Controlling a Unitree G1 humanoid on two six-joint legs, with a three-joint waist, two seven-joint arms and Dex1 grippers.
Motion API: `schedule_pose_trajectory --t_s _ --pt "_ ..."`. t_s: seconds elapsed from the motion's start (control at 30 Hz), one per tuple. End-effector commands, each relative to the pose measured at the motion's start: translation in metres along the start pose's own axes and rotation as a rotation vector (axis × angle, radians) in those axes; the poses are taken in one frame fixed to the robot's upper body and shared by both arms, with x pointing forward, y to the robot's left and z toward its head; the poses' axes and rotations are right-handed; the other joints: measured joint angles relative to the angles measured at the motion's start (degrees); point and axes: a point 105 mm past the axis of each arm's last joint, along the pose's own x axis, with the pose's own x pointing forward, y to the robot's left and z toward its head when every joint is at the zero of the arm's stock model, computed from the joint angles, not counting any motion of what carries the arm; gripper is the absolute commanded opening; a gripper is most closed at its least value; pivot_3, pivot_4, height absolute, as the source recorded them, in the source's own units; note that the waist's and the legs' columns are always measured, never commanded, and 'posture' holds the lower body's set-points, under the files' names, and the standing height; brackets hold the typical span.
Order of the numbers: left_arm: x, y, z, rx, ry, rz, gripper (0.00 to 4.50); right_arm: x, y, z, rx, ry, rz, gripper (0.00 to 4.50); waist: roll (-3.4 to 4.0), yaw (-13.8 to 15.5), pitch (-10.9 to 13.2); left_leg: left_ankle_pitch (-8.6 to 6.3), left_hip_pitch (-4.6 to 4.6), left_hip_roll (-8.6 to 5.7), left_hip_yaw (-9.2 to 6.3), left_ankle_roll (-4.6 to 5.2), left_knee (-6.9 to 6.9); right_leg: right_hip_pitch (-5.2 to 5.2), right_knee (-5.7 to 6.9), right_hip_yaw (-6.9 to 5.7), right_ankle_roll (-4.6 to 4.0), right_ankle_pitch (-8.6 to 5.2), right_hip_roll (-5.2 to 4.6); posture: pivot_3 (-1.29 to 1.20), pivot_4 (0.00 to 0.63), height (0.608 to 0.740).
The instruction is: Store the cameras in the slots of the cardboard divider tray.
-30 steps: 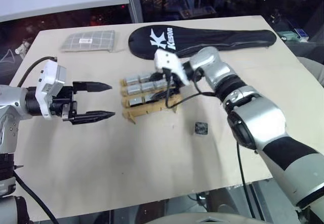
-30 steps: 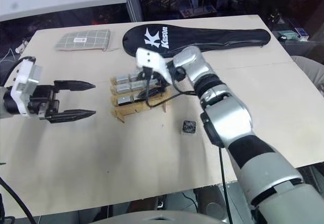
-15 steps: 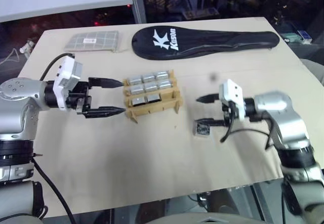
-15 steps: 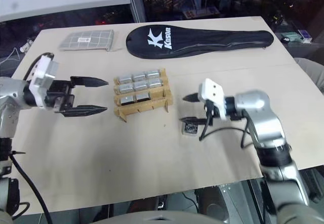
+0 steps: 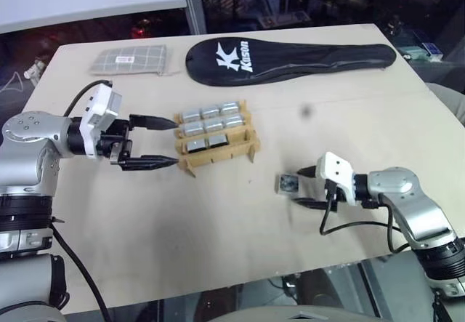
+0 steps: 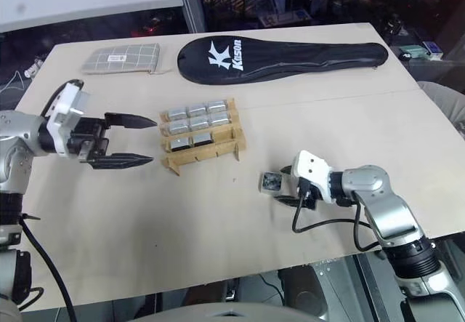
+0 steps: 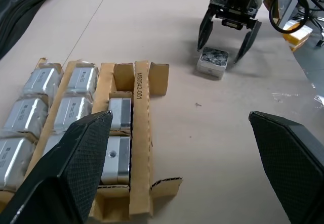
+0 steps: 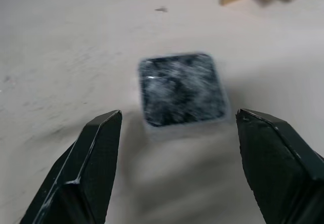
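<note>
On the left, the left gripper [image 5: 167, 142] hung with its fingers spread wide and empty, tips just beside the left end of the cardboard divider tray [image 5: 218, 151] without touching it. The tray sat mid-table [image 5: 218, 227] with eight silver cameras [image 5: 211, 126] in its slots and one front slot open. Over on the right, the right gripper [image 5: 306, 186] had its fingers parted on either side of the loose dark-faced camera [image 5: 288, 184] lying on the table, gripping nothing.
</note>
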Motion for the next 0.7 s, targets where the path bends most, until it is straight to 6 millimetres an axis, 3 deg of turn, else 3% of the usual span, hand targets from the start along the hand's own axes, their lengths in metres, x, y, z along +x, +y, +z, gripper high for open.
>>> schedule_pose_trajectory --t_s 0.03,0.17,0.27,0.33,0.37,0.47,0.7 --pt "-0.007 -0.001 0.010 0.048 -0.007 0.010 4.50 0.001 -0.007 0.004 -0.059 -0.014 -0.033 3.57 0.00 0.0 0.0 0.00 0.01 -0.01 0.00 0.00 0.00 0.00 0.01 0.00 0.00 0.00 -0.01 0.00 0.150 0.740" --pt "-0.008 -0.001 0.011 0.054 -0.014 0.012 4.50 0.003 -0.005 0.003 -0.053 -0.028 -0.025 3.57 0.00 0.1 0.0 0.00 0.02 0.00 -0.05 0.00 0.00 0.00 0.05 -0.03 0.01 -0.01 0.01 0.00 0.150 0.740" --pt "-0.009 -0.001 0.010 0.052 -0.016 0.013 4.50 0.003 -0.005 0.006 -0.056 -0.044 -0.022 2.75 0.00 0.1 0.0 0.00 0.03 0.00 -0.05 0.00 0.00 0.00 0.06 -0.03 0.01 -0.01 0.01 0.00 0.150 0.740" --pt "-0.010 -0.001 0.010 0.049 -0.017 0.013 4.50 0.003 -0.005 0.007 -0.066 -0.047 -0.023 1.90 0.00 0.1 0.0 0.00 0.03 0.00 -0.04 0.00 0.00 0.00 0.05 -0.03 0.01 -0.01 0.01 0.00 0.150 0.740" --pt "-0.009 -0.001 0.010 0.049 -0.019 0.013 4.50 0.003 -0.005 0.007 -0.067 -0.048 -0.023 1.75 0.00 0.1 0.0 0.00 0.03 0.00 -0.04 0.00 0.00 0.00 0.05 -0.03 0.01 -0.01 0.01 0.00 0.150 0.740" --pt "-0.004 -0.003 0.008 0.026 -0.029 0.011 4.50 0.001 -0.009 0.016 -0.108 -0.061 -0.034 1.74 0.00 0.1 0.0 0.00 0.03 0.00 -0.04 0.00 0.00 0.00 0.05 -0.02 0.01 -0.01 0.01 0.00 0.150 0.740" --pt "0.035 -0.010 0.016 -0.075 -0.138 0.001 4.50 0.009 -0.019 0.071 -0.339 -0.171 -0.058 1.74 -0.02 0.1 0.0 0.00 0.03 0.02 -0.08 0.00 0.01 0.00 0.08 -0.05 0.01 0.00 0.02 0.00 0.150 0.740"
